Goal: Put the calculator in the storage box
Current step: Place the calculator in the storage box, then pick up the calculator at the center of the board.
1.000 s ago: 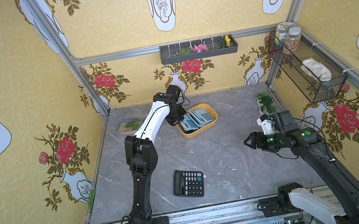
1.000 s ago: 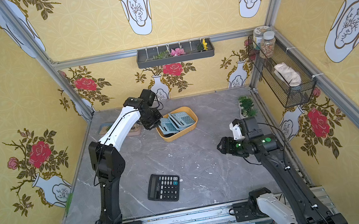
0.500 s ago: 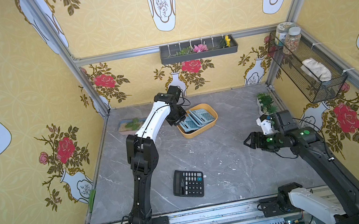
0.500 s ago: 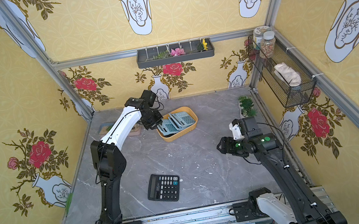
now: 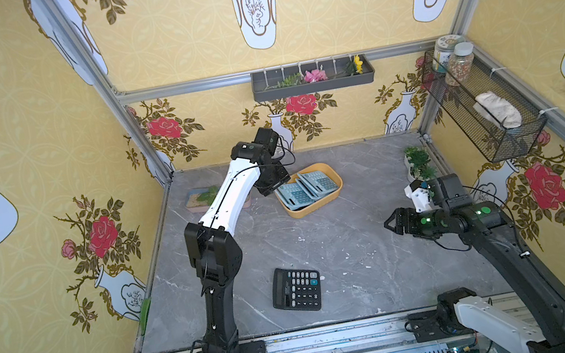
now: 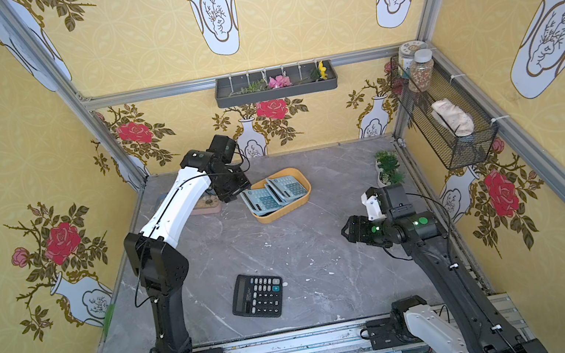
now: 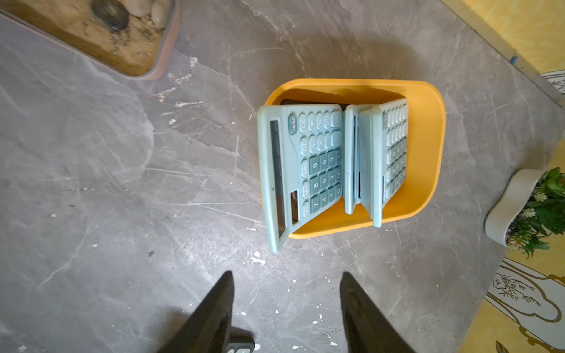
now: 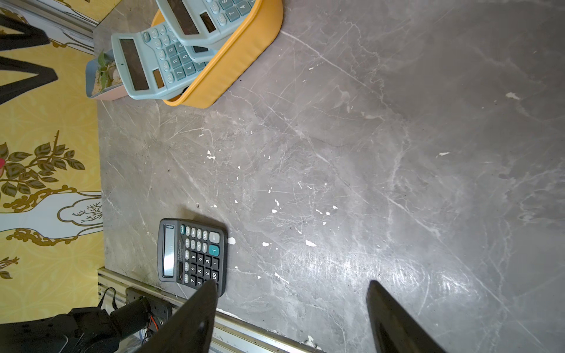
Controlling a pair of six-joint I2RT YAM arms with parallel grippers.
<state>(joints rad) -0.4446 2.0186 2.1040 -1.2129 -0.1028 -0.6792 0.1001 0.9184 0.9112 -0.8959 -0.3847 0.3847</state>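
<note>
Left pincer (image 7: 286, 275) and right pincer (image 8: 292, 284) both spread, empty; black plastic calculator (image 5: 296, 294) lies flat on grey marbled tabletop (image 5: 344, 252), well apart from shallow orange-yellow plastic storage box (image 5: 317, 207) (holding pale-blue calculators (image 7: 305, 165)).

In a top view, a black calculator (image 5: 296, 289) lies flat on the grey marble counter (image 5: 344, 252) near its front edge. It is well apart from the orange storage box (image 5: 311, 209) at the back, where three pale blue calculators (image 5: 299, 194) lean side by side. The left end effector (image 5: 272, 188) hangs at the box's left rim. The right end effector (image 5: 391, 223) hovers over the counter's right side.
</note>
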